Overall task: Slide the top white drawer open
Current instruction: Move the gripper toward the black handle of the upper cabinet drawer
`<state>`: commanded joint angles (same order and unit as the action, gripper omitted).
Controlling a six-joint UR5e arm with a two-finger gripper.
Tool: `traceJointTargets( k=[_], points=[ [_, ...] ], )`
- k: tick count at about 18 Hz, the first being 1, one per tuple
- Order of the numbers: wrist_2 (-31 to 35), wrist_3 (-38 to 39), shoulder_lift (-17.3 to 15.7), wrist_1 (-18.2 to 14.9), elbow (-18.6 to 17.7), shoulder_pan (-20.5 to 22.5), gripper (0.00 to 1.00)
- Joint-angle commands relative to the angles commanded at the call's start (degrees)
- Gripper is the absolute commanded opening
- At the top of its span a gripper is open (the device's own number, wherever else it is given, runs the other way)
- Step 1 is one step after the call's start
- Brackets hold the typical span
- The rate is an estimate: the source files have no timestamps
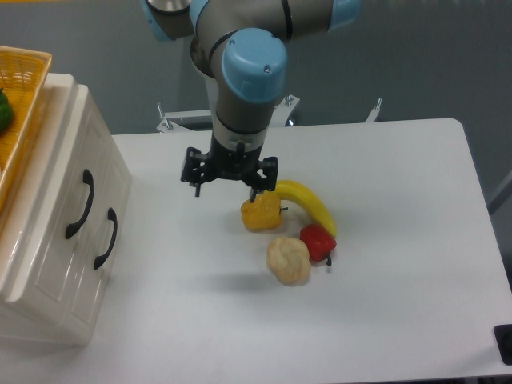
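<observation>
On the white surface (pixel 400 320) lie 4 foods in a tight cluster: a yellow pepper (pixel 261 214), a banana (pixel 310 206), a red pepper (pixel 318 241) and a pale, knobbly piece (pixel 288 260). An orange woven basket (pixel 24 88) sits at the left edge with something green (pixel 4 108) inside it.
</observation>
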<state>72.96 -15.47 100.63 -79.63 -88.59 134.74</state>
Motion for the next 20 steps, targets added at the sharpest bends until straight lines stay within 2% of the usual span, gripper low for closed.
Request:
traceJointTargets(
  k=[4,20],
  points=[
    [-5.88,0.0,-0.17,-0.09,-0.09,-0.53,1.0],
    [-5.81,3.42,1.76,0.0,0.53,-8.43,1.0]
  ],
)
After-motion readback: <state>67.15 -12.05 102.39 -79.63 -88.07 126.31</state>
